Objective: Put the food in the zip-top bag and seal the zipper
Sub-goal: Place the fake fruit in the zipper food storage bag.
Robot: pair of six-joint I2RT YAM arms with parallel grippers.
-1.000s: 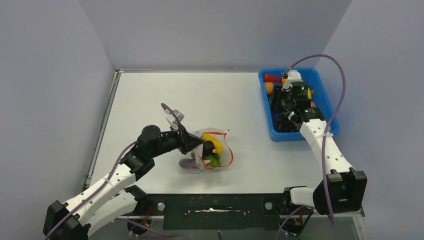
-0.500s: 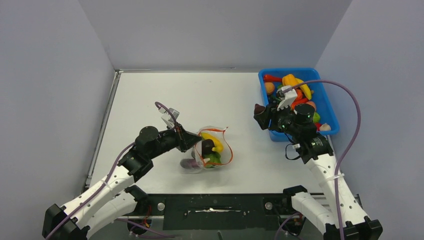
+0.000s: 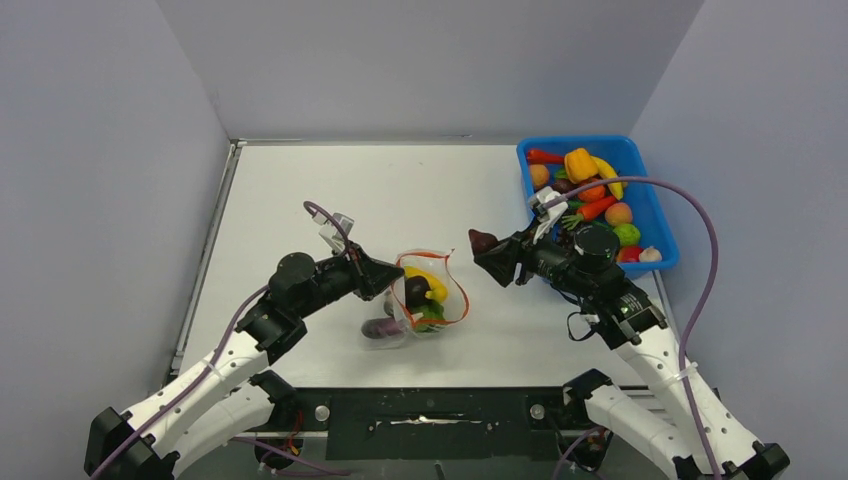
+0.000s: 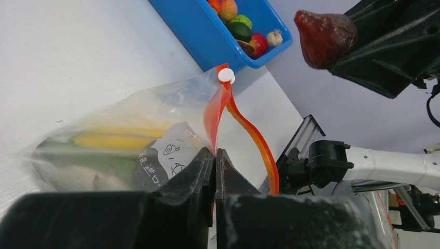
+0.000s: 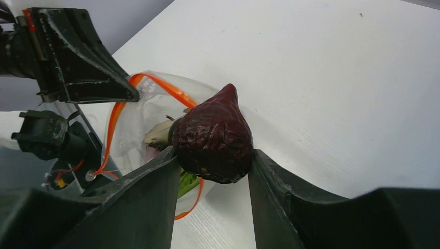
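The clear zip-top bag (image 3: 432, 300) lies mid-table with its mouth held open; its orange-red zipper (image 3: 455, 285) curves round the opening. It holds a yellow banana (image 3: 425, 284), a green pod (image 3: 428, 315) and dark pieces; a purple aubergine (image 3: 377, 327) shows at its left end. My left gripper (image 3: 388, 278) is shut on the zipper edge (image 4: 215, 127). My right gripper (image 3: 487, 250) is shut on a dark red wrinkled toy fruit (image 5: 212, 137), held above the table just right of the bag's mouth. The fruit also shows in the left wrist view (image 4: 326, 37).
A blue bin (image 3: 545, 262) at the back right holds several toy fruits and vegetables, among them an orange pepper (image 3: 579, 163) and a carrot (image 3: 594, 208). Grey walls enclose the table on three sides. Purple cables loop over both arms.
My right gripper has lifted the dark red fruit out of the blue bin and carried it left toward the bag's mouth. My left gripper keeps its hold on the zipper edge.
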